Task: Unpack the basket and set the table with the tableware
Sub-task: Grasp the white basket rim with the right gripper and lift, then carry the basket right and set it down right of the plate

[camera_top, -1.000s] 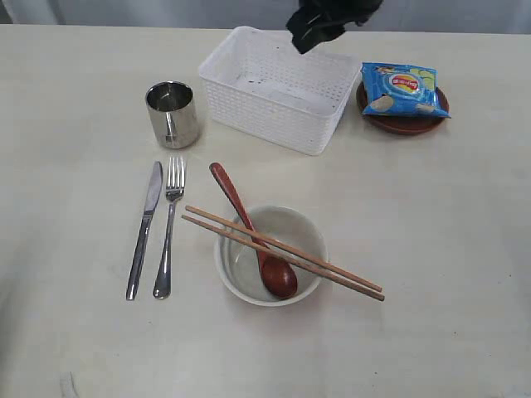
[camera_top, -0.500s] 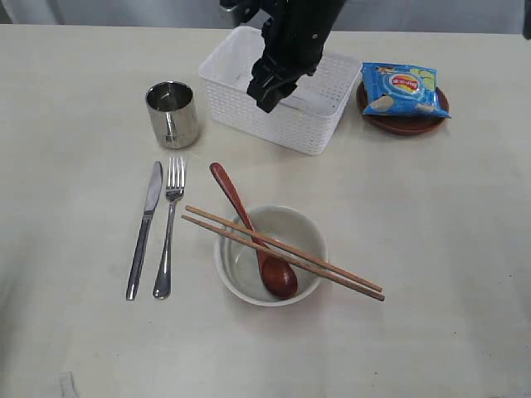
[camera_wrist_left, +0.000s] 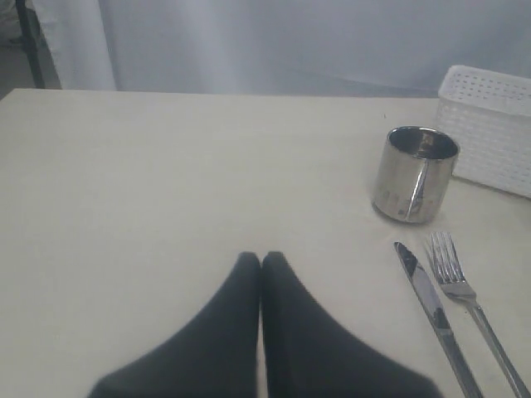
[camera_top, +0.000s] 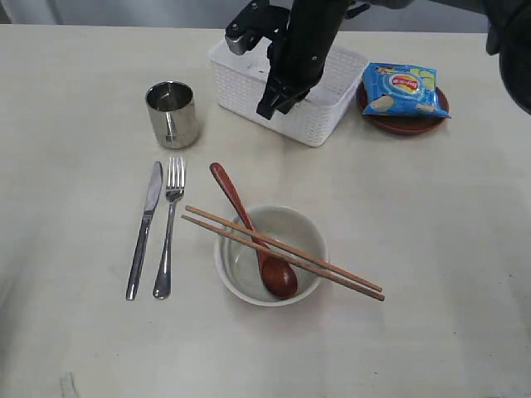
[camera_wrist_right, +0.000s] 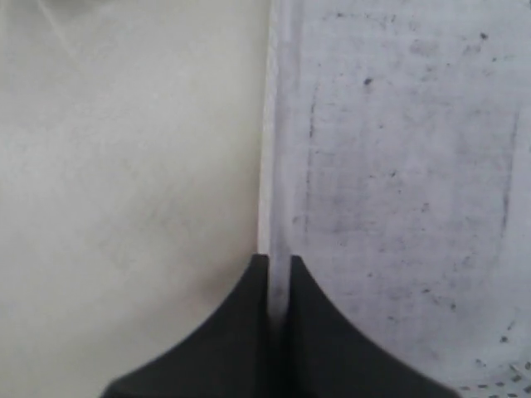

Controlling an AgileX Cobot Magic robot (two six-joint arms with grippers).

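The right gripper pinches the basket's wall.

The dark right arm [camera_top: 305, 41] reaches down from the top middle of the frame. The right gripper [camera_top: 271, 106] is closed on the near wall of the white basket [camera_top: 330, 116], with one finger inside and one outside. The basket sits at the upper middle of the table [camera_top: 448, 249], between the shiny cup [camera_top: 172, 114] on its left and the brown plate [camera_top: 404, 123] with the blue chip bag [camera_top: 400, 89] on its right. The left gripper [camera_wrist_left: 260, 262] is closed on nothing, well short of the cup. The knife [camera_top: 145, 227] and fork [camera_top: 168, 225] lie at the lower left. The bowl [camera_top: 309, 233], at the lower middle, holds the spoon [camera_top: 249, 232], with the chopsticks [camera_top: 282, 251] across it.
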